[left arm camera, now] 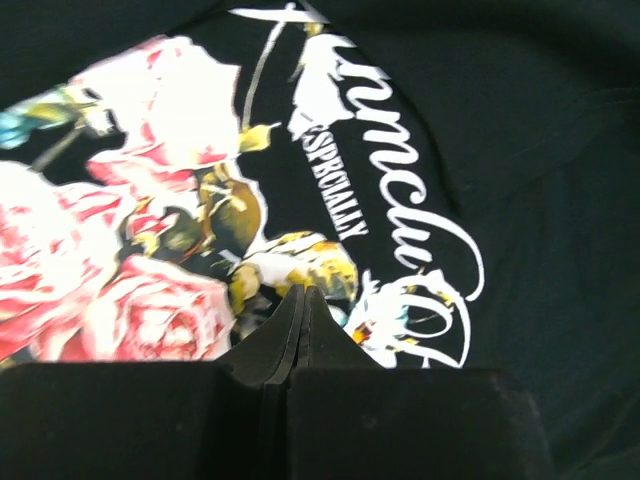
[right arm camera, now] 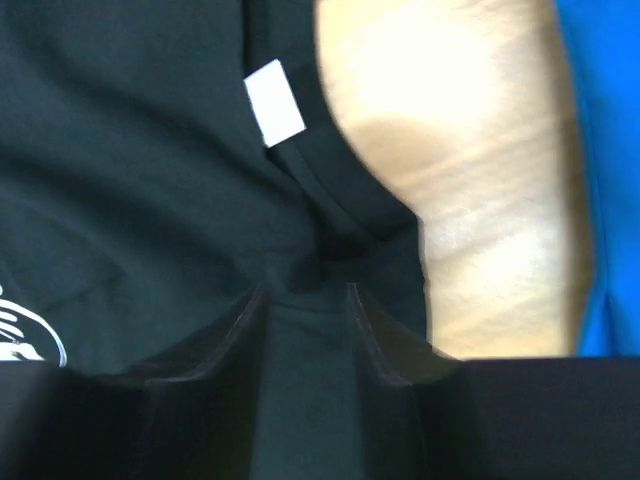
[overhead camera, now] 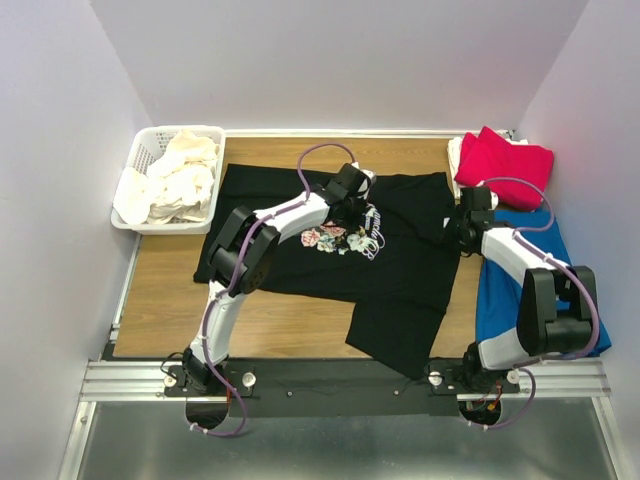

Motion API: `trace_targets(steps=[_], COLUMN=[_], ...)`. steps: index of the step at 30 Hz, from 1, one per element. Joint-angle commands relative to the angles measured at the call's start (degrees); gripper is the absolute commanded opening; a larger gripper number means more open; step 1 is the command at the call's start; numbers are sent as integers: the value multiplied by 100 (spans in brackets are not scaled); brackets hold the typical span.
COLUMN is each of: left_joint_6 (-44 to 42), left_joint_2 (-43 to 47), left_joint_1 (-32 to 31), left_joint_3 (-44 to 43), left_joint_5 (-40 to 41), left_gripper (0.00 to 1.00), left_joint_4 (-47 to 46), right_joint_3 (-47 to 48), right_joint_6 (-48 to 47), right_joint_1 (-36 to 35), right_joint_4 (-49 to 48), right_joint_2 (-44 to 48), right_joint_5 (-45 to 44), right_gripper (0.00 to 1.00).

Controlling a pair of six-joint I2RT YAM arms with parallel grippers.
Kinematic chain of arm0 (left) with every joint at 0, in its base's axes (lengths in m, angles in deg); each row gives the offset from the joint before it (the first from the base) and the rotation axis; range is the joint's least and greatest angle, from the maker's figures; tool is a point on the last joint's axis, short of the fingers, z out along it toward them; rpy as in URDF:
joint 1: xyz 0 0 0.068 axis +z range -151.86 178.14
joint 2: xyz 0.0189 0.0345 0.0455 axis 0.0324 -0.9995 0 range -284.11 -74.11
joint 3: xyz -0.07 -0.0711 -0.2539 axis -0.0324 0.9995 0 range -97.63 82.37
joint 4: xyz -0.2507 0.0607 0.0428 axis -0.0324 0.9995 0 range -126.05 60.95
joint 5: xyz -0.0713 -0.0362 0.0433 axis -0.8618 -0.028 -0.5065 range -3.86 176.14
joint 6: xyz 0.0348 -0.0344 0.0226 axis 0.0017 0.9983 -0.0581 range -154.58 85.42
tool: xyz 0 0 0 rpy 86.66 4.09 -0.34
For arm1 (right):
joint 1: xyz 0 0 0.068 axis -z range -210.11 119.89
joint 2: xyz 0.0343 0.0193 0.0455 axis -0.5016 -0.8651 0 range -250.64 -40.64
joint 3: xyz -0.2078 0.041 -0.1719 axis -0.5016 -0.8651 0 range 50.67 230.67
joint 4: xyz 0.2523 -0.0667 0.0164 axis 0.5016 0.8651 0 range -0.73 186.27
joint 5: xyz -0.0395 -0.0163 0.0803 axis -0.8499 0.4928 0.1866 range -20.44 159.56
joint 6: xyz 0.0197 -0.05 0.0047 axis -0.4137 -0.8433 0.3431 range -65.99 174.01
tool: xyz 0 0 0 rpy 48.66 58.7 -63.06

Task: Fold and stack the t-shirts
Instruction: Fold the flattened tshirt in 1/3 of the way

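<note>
The black t-shirt [overhead camera: 400, 270] lies spread on the wooden table, its rose print and white lettering [overhead camera: 345, 238] facing up. My left gripper [overhead camera: 352, 208] is shut and empty, with its tips [left arm camera: 303, 292] right over the print [left arm camera: 150, 290]. My right gripper [overhead camera: 452, 232] is at the shirt's right edge, by the collar. In the right wrist view it [right arm camera: 305, 295] is partly open at the black fabric [right arm camera: 130, 150], just below the white neck label [right arm camera: 274, 103]. A crimson t-shirt [overhead camera: 503, 165] lies folded at the back right, on a cream one [overhead camera: 457, 152].
A white lattice basket [overhead camera: 138, 155] at the back left holds crumpled cream shirts [overhead camera: 180, 178]. A blue cloth [overhead camera: 510, 295] lies along the right side under my right arm. Bare wood [right arm camera: 470, 200] shows beside the collar. White walls close in the table.
</note>
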Motion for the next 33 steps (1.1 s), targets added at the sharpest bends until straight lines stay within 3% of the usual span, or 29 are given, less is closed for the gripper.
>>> trace_targets(steps=[1, 6, 14, 23, 33], left_joint_6=[-169, -3, 393, 464, 437], left_joint_2=[532, 909, 902, 1103, 1305], left_joint_1=[-4, 180, 1032, 1859, 2017], left_joint_3=[-85, 99, 293, 1180, 1980], left_joint_5=[586, 1025, 1430, 1457, 1483], left_gripper=[0, 0, 0, 0, 0], left_joint_4=[169, 125, 397, 476, 757], right_joint_3=[-51, 176, 1170, 2373, 4105], right_joint_6=[406, 451, 442, 468, 477], right_joint_1=[41, 33, 33, -73, -82], right_joint_4=[441, 512, 512, 766, 2382], right_joint_2=[765, 1110, -891, -2221, -3794], right_joint_5=[-799, -863, -142, -53, -774], right_gripper=[54, 61, 61, 61, 60])
